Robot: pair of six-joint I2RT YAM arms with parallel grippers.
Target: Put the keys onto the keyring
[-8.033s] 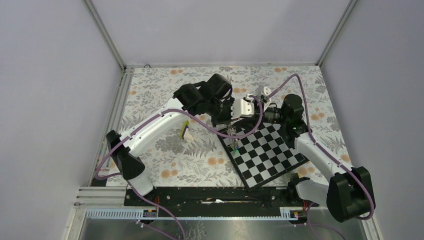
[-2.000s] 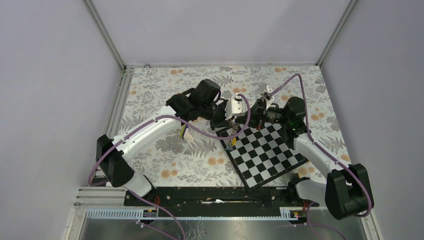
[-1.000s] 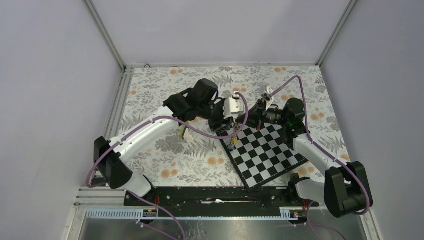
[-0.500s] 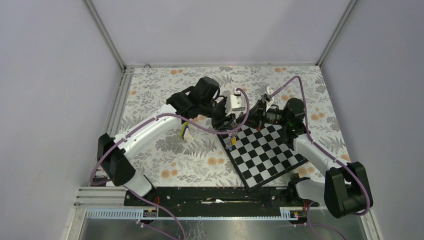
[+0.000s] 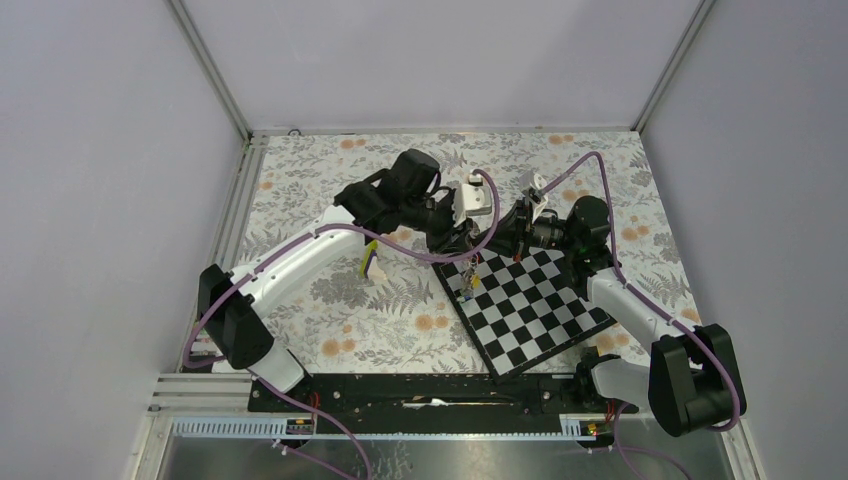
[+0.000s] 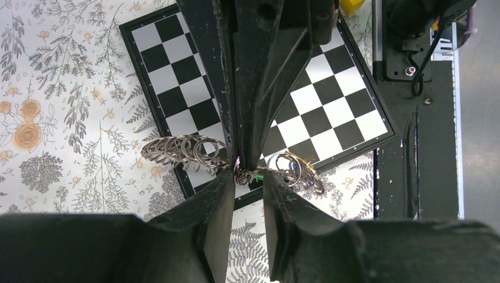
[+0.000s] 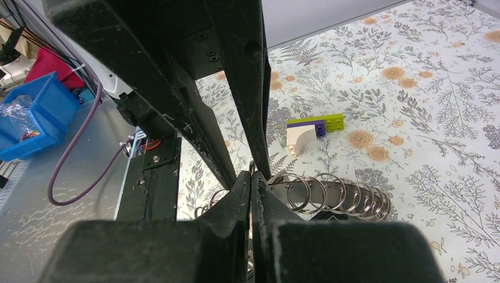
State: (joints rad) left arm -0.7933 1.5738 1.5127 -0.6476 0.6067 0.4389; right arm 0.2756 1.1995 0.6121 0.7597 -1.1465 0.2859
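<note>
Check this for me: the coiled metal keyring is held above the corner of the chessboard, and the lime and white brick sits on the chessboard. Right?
Not quite. The lime and white brick is not on the chessboard. It sits on the floral cloth, left of the board, as the top external view shows. The keyring is held above the board's corner, as you said.

2 arms point(image 5: 290, 268) — white tubular links point(image 5: 630, 305), bulky black joints point(image 5: 690, 385), purple cables point(image 5: 592, 154) looping alongside.
</note>
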